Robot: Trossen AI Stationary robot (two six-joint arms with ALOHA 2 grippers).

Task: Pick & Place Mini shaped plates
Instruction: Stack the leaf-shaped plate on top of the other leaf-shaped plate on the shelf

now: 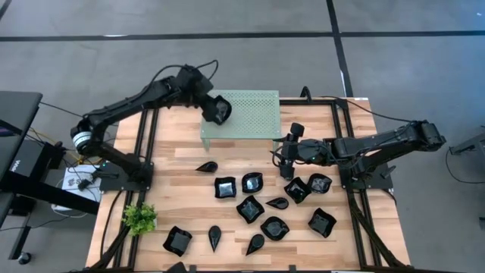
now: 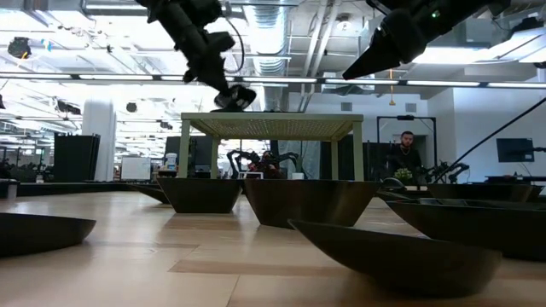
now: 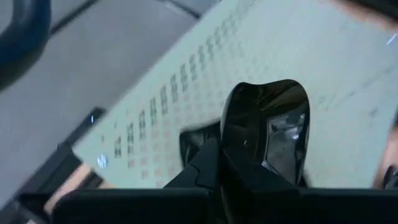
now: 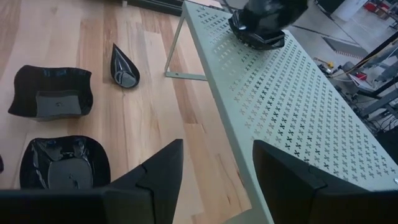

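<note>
My left gripper (image 1: 214, 111) is over the left end of the mint-green perforated rack (image 1: 246, 114) and is shut on one glossy black mini plate (image 3: 267, 124). In the low view this plate (image 2: 232, 98) hangs a little above the rack top (image 2: 273, 124). My right gripper (image 4: 214, 168) is open and touches nothing. It hovers over the table by the rack's near right corner (image 1: 292, 148). Several more black plates (image 1: 261, 205) rest on their bases on the wooden table, among them a teardrop (image 4: 124, 67) and a wavy square (image 4: 53, 93). My left gripper pinches the black plate by its rim (image 3: 233, 146) between the two fingers, coming from above at a slant. The plate is lifted clear, just over the rack top, and juts out past the fingertips. My own fingers hide how far back the rim reaches.
A small green plant (image 1: 140, 218) stands at the table's near left corner. Black plates crowd the near middle and right of the table. The rack's legs (image 4: 177, 46) stand on the far middle. A person (image 2: 408, 153) shows in the room behind the table.
</note>
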